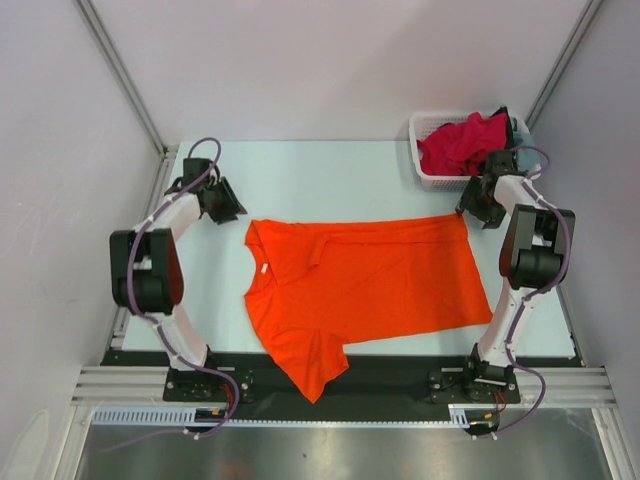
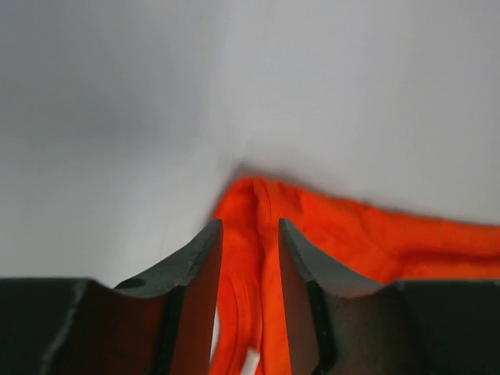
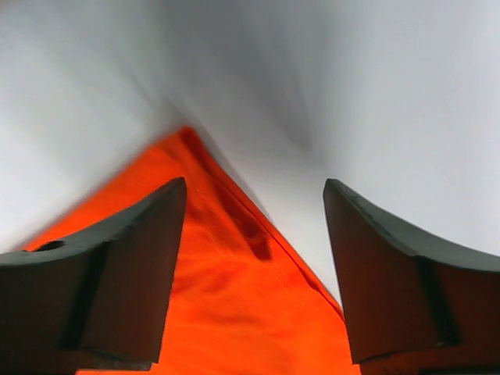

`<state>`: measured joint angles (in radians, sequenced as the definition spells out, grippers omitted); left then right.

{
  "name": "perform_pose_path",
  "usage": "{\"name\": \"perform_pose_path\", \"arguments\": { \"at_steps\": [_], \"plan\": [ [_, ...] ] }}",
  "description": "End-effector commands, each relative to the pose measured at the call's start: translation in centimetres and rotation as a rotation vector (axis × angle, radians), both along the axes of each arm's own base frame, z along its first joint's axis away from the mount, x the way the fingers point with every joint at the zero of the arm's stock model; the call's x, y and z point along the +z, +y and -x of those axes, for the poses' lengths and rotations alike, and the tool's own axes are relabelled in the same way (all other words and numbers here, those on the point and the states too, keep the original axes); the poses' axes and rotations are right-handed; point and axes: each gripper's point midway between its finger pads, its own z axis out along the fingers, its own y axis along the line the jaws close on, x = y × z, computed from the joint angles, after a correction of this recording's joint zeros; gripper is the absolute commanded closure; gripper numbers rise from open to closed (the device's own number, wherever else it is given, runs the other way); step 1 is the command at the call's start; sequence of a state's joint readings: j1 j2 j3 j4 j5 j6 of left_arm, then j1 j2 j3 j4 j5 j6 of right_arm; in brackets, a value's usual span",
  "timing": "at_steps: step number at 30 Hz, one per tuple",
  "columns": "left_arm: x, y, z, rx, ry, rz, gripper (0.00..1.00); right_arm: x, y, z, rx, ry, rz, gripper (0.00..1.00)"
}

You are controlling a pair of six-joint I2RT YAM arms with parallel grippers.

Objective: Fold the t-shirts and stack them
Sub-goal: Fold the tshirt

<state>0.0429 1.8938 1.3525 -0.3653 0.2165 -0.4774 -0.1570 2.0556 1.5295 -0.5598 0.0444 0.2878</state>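
Note:
A bright orange t-shirt [image 1: 370, 280] lies spread on the table, with one sleeve hanging over the near edge. My left gripper [image 1: 232, 208] is at its far left corner. In the left wrist view the gripper [image 2: 250, 226] has its jaws a narrow gap apart, with the orange cloth [image 2: 375, 226] lying under and between them and a bit of table showing beside it. My right gripper [image 1: 478, 212] is at the far right corner. In the right wrist view the gripper [image 3: 254, 187] is wide open over the shirt's corner [image 3: 226, 297].
A white mesh basket [image 1: 425, 130] stands at the back right, just behind my right gripper. It holds a crimson-pink shirt [image 1: 460, 145], with a bit of black cloth [image 1: 497, 118] and grey-blue cloth [image 1: 520, 128] behind it. Walls close in on both sides.

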Motion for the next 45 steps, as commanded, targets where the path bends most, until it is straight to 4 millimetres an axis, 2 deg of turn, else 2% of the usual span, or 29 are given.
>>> {"name": "perform_pose_path", "arguments": {
  "at_steps": [1,2,3,4,5,6,7,8,11,12,13,15,16,18,21,26,33,42,45],
  "plan": [
    [3.7,-3.1,4.1,-0.071,-0.054,-0.009,0.59,4.6,-3.0,2.4,-0.079,0.006,0.103,0.24],
    [3.9,-4.6,6.4,-0.108,-0.051,0.002,0.59,4.7,-3.3,2.9,-0.096,0.002,0.070,0.23],
    [3.8,-5.3,7.5,-0.117,-0.044,0.019,0.59,6.1,-3.0,3.0,-0.122,-0.036,0.035,0.23],
    [2.6,-6.0,9.6,-0.132,-0.009,0.033,0.59,6.5,-2.3,3.2,-0.117,-0.050,-0.015,0.23],
    [3.4,-7.6,10.8,-0.174,-0.031,0.055,0.60,6.6,-1.6,3.5,-0.116,-0.056,-0.045,0.23],
    [3.3,-8.3,11.7,-0.182,-0.029,0.068,0.61,7.6,-0.6,3.5,-0.105,-0.086,-0.082,0.23],
    [2.3,-8.7,13.0,-0.196,-0.005,0.071,0.63,8.3,0.6,3.4,-0.078,-0.116,-0.124,0.23],
    [2.8,-9.3,13.7,-0.202,-0.014,0.082,0.66,7.9,1.7,4.0,-0.059,-0.112,-0.151,0.24],
    [1.7,-9.9,15.4,-0.198,0.015,0.129,0.67,9.2,5.1,4.7,0.029,-0.151,-0.209,0.24],
    [1.8,-10.3,15.7,-0.201,0.018,0.154,0.67,8.3,6.3,5.6,0.055,-0.129,-0.224,0.24],
    [1.3,-10.4,16.2,-0.201,0.038,0.155,0.66,8.5,6.9,6.0,0.071,-0.140,-0.224,0.24],
    [0.9,-10.6,16.8,-0.198,0.053,0.155,0.64,7.3,7.6,7.4,0.088,-0.114,-0.236,0.24],
    [0.3,-10.8,17.3,-0.200,0.065,0.164,0.64,7.5,7.9,7.7,0.101,-0.124,-0.241,0.24],
    [-0.2,-11.2,17.4,-0.197,0.066,0.188,0.64,6.7,8.1,8.4,0.105,-0.110,-0.247,0.24],
    [-1.6,-10.9,17.7,-0.196,0.095,0.164,0.65,6.8,8.2,9.1,0.116,-0.109,-0.246,0.25],
    [-3.4,-11.1,17.5,-0.203,0.127,0.168,0.65,7.4,8.1,9.5,0.136,-0.124,-0.226,0.24],
    [-5.2,-11.1,18.1,-0.201,0.176,0.166,0.65,6.7,8.1,9.9,0.131,-0.107,-0.237,0.25],
    [-5.6,-11.8,17.5,-0.214,0.180,0.200,0.67,5.8,8.0,10.3,0.122,-0.087,-0.239,0.24],
    [-5.7,-11.9,17.3,-0.216,0.183,0.203,0.74,5.4,7.9,10.4,0.108,-0.072,-0.235,0.25]
  ]
}}
